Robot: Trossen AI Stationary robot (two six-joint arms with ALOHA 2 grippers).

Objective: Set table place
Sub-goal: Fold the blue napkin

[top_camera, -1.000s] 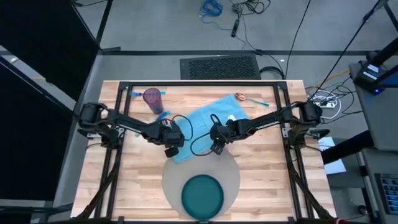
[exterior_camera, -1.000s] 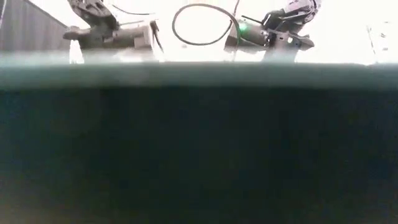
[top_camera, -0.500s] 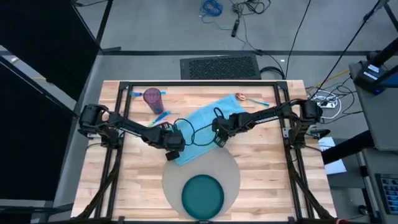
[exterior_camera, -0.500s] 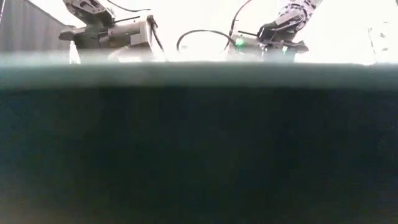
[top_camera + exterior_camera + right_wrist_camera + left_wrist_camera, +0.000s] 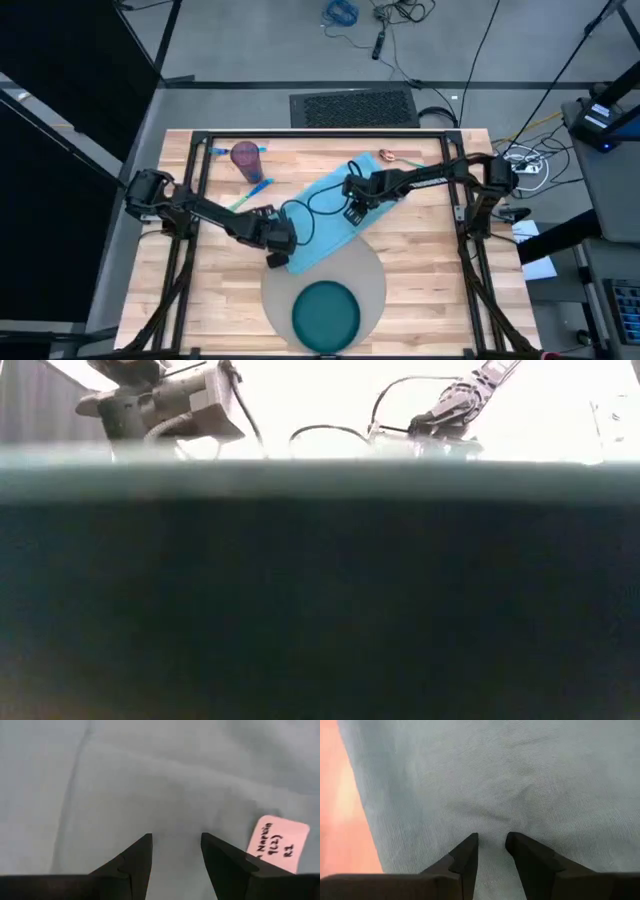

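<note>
— where are the grippers sitting against the placemat?

— i'm seeing the grey placemat (image 5: 372,268) lying at the near edge of the table (image 5: 420,240), carrying the teal plate (image 5: 325,311). my left gripper (image 5: 491,841) is pressing its fingertips on the blue napkin (image 5: 322,215), just beyond the mat's rim, fingers a little apart, gripping nothing. my right gripper (image 5: 176,842) is hanging over the napkin's far end, farther from the mat, fingers parted too, beside a pink label (image 5: 276,842).
</note>
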